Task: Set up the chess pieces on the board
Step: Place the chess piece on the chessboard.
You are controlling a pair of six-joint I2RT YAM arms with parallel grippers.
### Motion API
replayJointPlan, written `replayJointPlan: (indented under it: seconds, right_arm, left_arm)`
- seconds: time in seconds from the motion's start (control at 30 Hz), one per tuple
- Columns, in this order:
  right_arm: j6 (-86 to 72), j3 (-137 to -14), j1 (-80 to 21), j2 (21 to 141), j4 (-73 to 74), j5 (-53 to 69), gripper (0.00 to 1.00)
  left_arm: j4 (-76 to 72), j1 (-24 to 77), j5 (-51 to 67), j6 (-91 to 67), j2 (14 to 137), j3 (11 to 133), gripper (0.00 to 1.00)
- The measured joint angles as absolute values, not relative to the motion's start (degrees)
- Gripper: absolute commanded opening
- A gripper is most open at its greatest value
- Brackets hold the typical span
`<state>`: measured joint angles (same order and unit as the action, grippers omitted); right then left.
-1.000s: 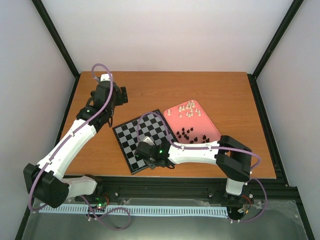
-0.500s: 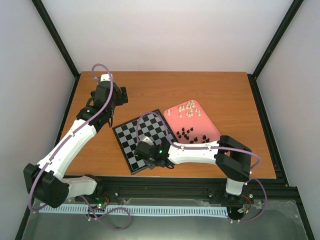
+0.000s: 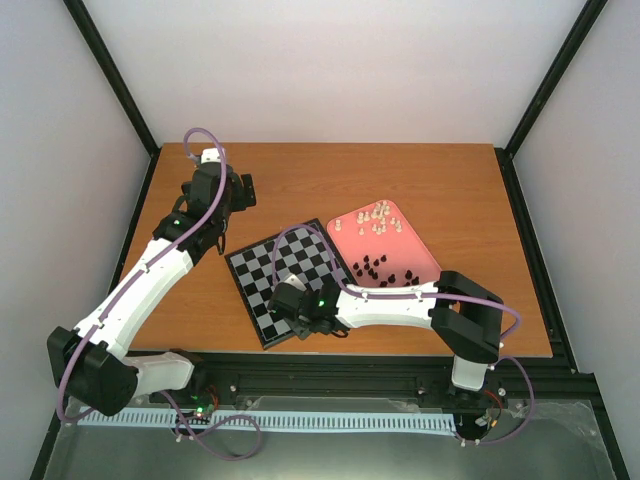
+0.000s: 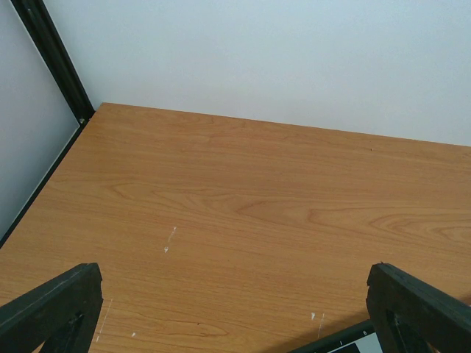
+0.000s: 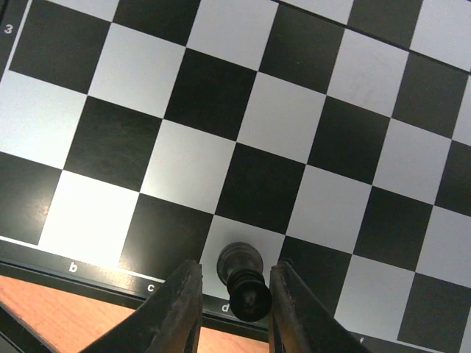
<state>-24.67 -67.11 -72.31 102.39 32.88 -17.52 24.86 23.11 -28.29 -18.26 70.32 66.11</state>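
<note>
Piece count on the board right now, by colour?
Black piece on the board: 1
Cream on the board: 0 visible
Total on the board: 1
The rest lie in the pink tray, too small to count.

Wooden table (image 3: 330, 180), white walls (image 3: 330, 70) — black frame posts (image 3: 111, 75)

Bright even light, soft shadows, sharp focus

Overhead: chess pieces (image 3: 372, 266) too small to ID. Left wrist cam: board (image 4: 349, 344) corner cut off at btm edge.
</note>
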Motion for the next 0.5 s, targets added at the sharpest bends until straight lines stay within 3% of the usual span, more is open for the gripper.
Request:
replayJointPlan:
  seconds: [0.27,0.5]
  right_arm:
    - [-24.08,-67.11,-72.36,102.26,32.53,-16.25,0.37]
    - [-23.22,-67.11,-72.38,97.51,32.32,-17.08,0.64]
  left_arm:
    - [24.86,23.11,-28.27,-18.24,70.32,66.11,1.00]
    - [24.86,23.11,-28.27,-18.24,70.00,66.11,1.00]
